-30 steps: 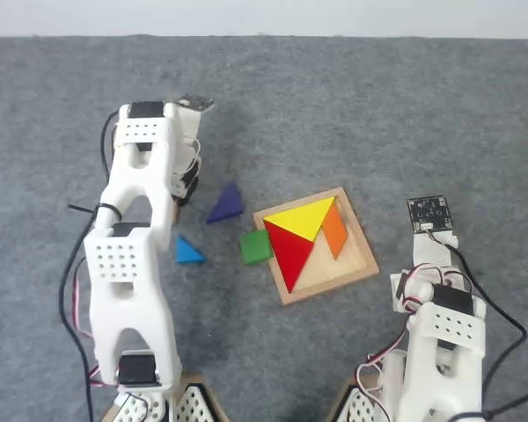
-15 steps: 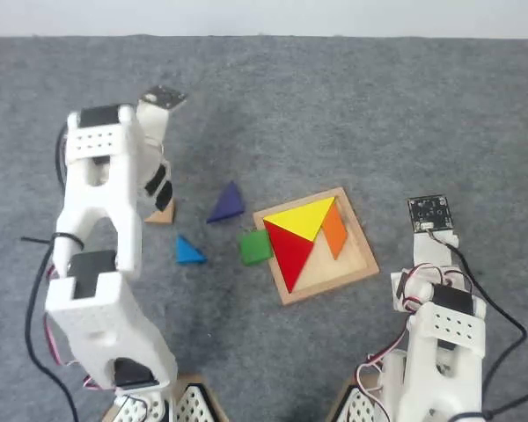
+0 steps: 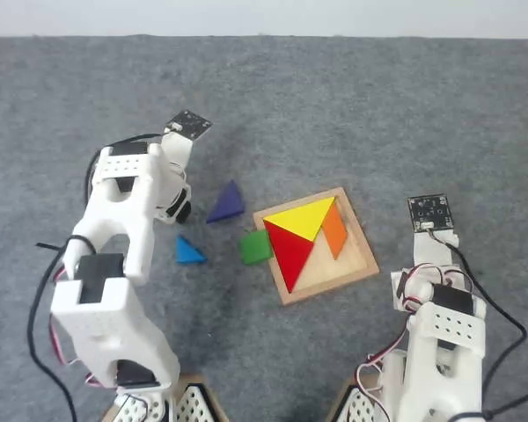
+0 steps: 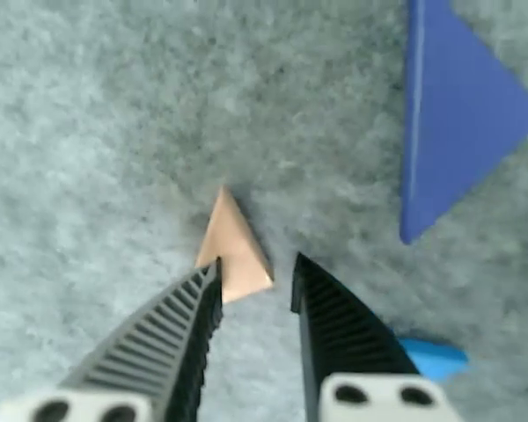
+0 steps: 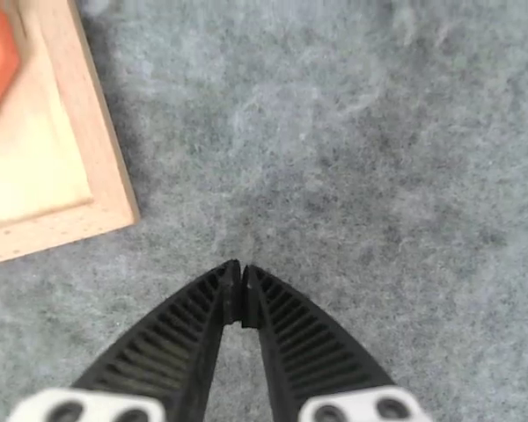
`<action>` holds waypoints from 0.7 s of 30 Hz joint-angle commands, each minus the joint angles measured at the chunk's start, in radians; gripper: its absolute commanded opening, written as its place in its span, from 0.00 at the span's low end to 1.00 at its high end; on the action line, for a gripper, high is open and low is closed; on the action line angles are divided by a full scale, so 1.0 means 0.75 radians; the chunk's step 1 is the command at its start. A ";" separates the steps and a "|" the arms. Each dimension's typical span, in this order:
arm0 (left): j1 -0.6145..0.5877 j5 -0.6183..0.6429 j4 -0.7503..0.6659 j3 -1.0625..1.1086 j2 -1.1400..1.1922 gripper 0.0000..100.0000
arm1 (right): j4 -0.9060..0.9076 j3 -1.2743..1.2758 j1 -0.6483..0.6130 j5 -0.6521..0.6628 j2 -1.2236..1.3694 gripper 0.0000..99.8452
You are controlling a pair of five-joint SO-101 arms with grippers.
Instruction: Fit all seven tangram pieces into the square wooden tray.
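The square wooden tray [image 3: 359, 264] lies right of centre and holds a yellow triangle [image 3: 301, 218], a red triangle [image 3: 290, 251] and an orange parallelogram [image 3: 333, 230]. A green square [image 3: 255, 247] rests on the mat against the tray's left edge. A dark blue triangle [image 3: 226, 204] and a light blue triangle [image 3: 189, 251] lie further left. My left gripper [image 3: 178, 209] is low over the mat beside them. It stands open [image 4: 255, 264] with a small tan triangle [image 4: 231, 246] flat on the mat at its fingertips, one corner between them. My right gripper [image 5: 240, 272] is shut and empty near the tray's corner [image 5: 97, 198].
Grey felt mat covers the table. In the left wrist view the dark blue triangle [image 4: 458, 114] lies beyond the fingers and the light blue triangle [image 4: 431, 359] beside one finger. The right arm [image 3: 436, 303] stands right of the tray. Open mat lies behind the tray.
The left arm swung left, uncovering the tan triangle, then came back right and lower over it. The right arm and the pieces have not moved.
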 commanded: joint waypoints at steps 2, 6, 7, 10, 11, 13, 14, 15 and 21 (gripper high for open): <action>-0.063 -0.043 0.055 -0.175 0.133 0.14 | -0.021 -0.006 0.017 0.014 -0.028 0.01; -0.070 -0.084 0.102 -0.202 0.149 0.13 | -0.021 -0.006 0.017 0.014 -0.028 0.01; -0.070 -0.094 0.110 -0.202 0.153 0.13 | -0.021 -0.006 0.017 0.014 -0.028 0.01; -0.076 -0.098 0.108 -0.202 0.158 0.13 | -0.021 -0.006 0.017 0.014 -0.028 0.01; -0.078 -0.092 0.106 -0.204 0.155 0.13 | -0.021 -0.006 0.015 0.014 -0.028 0.01; -0.080 -0.090 0.115 -0.204 0.147 0.09 | -0.021 -0.006 0.015 0.014 -0.028 0.01; -0.080 -0.090 0.121 -0.204 0.147 0.06 | -0.021 -0.006 0.015 0.014 -0.028 0.01; -0.082 -0.088 0.141 -0.210 0.143 0.01 | -0.021 -0.006 0.015 0.014 -0.028 0.01; -0.033 -0.065 0.338 -0.218 -0.098 0.01 | -0.021 -0.006 0.015 0.012 -0.028 0.01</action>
